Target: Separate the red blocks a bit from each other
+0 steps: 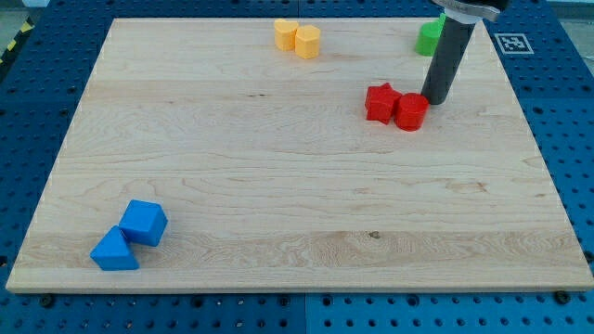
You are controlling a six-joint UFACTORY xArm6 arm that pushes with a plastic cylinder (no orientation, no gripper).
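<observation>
Two red blocks sit touching in the upper right of the board: a red star-shaped block [380, 102] on the left and a red cylinder-like block [411, 111] on the right. My tip [435, 99] is at the lower end of the dark rod, just to the upper right of the red cylinder, very close to or touching it.
Two yellow blocks [297, 38] sit together at the top centre. A green block [430, 37] is at the top right, partly hidden behind the rod. A blue cube [144, 223] and a blue triangular block [114, 250] touch at the bottom left. The wooden board [278, 167] lies on a blue perforated table.
</observation>
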